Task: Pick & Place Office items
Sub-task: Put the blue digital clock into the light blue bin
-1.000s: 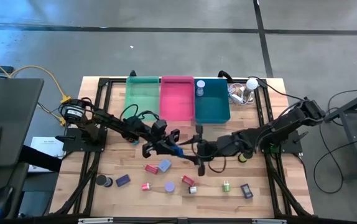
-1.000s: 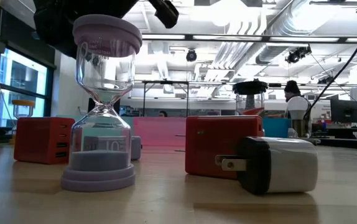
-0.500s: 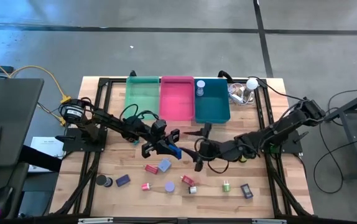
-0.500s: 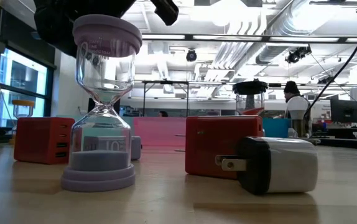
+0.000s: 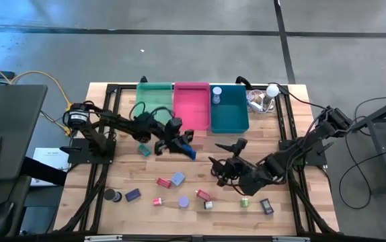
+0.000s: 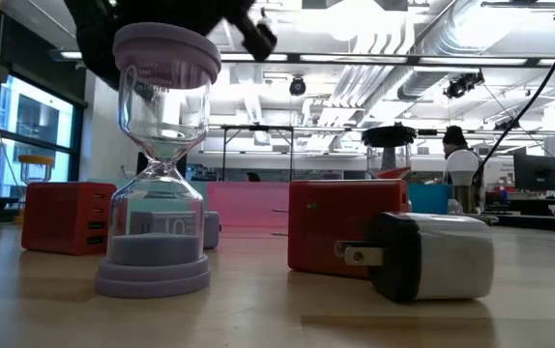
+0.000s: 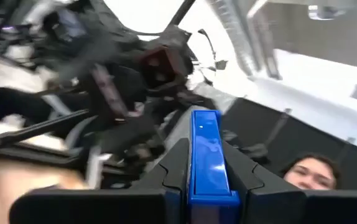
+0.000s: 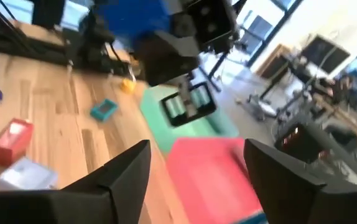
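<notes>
Office items lie scattered along the near half of the wooden bench: a dark round roll, a purple block, a red block, a pale blue block, a lavender disc, a small green piece and a dark clip. A small teal block lies apart, closer to the bins.

Only the low view shows their forms up close: a lavender hourglass with clear glass bulbs standing upright, boxy red chargers, and a glossy dark and white plug adapter lying on its side with metal prongs. The bench grain is pale planked wood.

At the far edge sit three rectangular plastic bins side by side: green bin, pink bin, teal bin.

The left claw hangs over the bench middle, just in front of the green and pink bins. The left wrist view shows its two dark fingers pinched tight against a smooth, glossy blue block standing up between them.

The right claw is high over the bench right of centre. Its wrist view shows the fingers spread wide with nothing between them, looking towards the bins.
</notes>
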Robot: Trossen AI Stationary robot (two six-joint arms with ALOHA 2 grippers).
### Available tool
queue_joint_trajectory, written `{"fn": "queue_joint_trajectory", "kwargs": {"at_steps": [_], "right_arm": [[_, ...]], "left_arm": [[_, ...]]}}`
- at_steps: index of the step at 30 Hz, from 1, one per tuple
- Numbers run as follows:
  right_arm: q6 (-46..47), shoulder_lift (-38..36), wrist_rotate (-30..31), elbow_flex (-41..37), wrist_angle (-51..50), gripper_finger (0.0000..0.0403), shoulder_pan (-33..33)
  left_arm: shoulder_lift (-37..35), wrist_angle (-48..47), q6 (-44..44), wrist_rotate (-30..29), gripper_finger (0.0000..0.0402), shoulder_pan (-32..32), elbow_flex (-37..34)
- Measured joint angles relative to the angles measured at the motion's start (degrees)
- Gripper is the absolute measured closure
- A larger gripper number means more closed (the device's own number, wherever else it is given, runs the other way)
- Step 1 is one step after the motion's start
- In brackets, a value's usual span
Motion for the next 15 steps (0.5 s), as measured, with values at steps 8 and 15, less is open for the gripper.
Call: {"fn": "queue_joint_trajectory", "kwargs": {"at_steps": [8, 15], "right_arm": [[14.27, -0.01, -3.79, 0.02, -12.27, 0.0170, -1.95], [16.40, -0.08, -8.64, -1.80, -13.23, 0.0172, -4.36]], "left_arm": [[-6.93, -19.46, 3.65, 7.59, 0.0355, 14.30, -0.07], [-15.16, -33.07, 2.77, 20.64, 0.0354, 28.39, -0.07]]}}
